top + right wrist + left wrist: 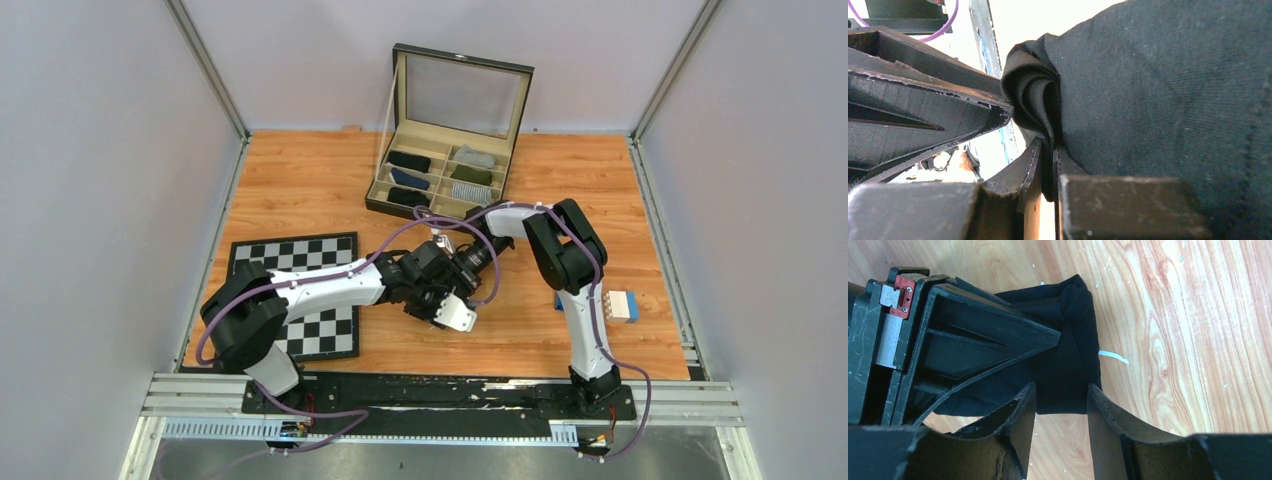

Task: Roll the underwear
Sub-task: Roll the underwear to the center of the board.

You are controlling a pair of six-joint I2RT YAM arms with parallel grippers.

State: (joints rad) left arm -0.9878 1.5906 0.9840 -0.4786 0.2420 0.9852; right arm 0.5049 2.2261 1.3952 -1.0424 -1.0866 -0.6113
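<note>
One left gripper [1061, 391], one right gripper [1047, 152], one underwear [1173, 100]; one chessboard [322, 330]

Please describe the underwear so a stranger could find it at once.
On the wooden table, look at the middle, near the open compartment box. The underwear is the black cloth pinched in the right hand, the only cloth outside the box.

Boxed in on three sides by plain pale grey walls [90, 200], with slanting aluminium posts [208, 70] at the two far corners. Below, an orange-brown wood-grain surface [300, 180], evenly lit, flecked white up close. Along the near edge, silver aluminium rails [690, 400] above a grey floor [450, 462].
</note>
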